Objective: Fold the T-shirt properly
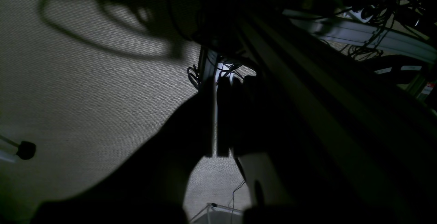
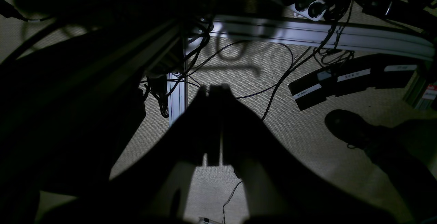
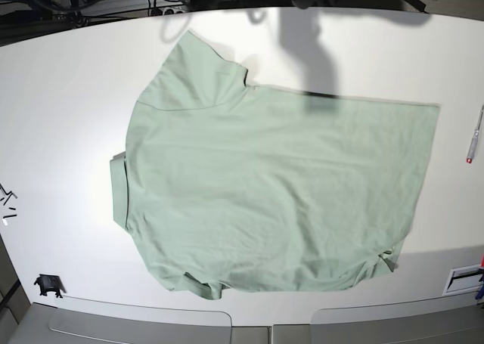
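— Where's the T-shirt [image 3: 272,193]?

— I see it spread flat across the white bench [image 3: 68,125], collar toward my left of the base view, one sleeve out at the top, the other tucked under near the bottom edge. I judge no fold is made yet.

— And your arms?

— Both hang off the bench, wrist cameras facing carpet and cables. The left pincer [image 1: 214,118] and right pincer [image 2: 214,126] each show only a thin slit between the fingers, holding nothing.

— Any containers?

— None I can see; just a pen [image 3: 475,135] near the bench edge.
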Tool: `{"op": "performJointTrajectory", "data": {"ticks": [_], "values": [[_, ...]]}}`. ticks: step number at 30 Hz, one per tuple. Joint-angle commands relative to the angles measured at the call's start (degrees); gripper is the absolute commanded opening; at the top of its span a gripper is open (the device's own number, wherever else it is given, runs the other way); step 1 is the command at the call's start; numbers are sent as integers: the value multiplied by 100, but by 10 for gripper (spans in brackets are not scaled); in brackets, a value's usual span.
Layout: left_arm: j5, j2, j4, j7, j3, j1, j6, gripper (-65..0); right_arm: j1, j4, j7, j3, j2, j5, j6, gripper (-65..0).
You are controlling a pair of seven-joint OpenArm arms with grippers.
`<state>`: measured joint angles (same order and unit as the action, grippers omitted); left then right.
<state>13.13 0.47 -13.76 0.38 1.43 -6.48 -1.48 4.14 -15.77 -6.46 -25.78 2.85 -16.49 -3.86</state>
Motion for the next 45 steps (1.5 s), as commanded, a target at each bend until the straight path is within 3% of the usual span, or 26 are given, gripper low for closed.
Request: {"op": "performJointTrajectory", "data": {"ticks": [1,21,26,32,37,41,45], "values": [[17,33,-22,-15,11,-37,22,-650,2,-33,35,-2,0,26,-15,-650],[39,-59,-28,-87,11,-201,22,-650,68,-33,-114,-2,109,28,-7,-650],[39,-437,-564,-232,11,-776,24,-650,297,-35,33,-2,487,28,2,-650],[42,-964,-1864,-210,11,-2026,22,-650,933,-579,127,-2,1117,24,0,-650],[101,-1506,-3565,-146,11,-3523,44,-650,2109,-1982,120,-2,1860,-334,-42,-650],[612,-2120,-5289,-85,2,-4846,245,-650,3274,-3397,120,35,2540,-667,-42,-650],[654,-2555,-7112,358,-339,-6059,254,-650,4607,-5058,105,562,3088,-713,-61,-650]]}}
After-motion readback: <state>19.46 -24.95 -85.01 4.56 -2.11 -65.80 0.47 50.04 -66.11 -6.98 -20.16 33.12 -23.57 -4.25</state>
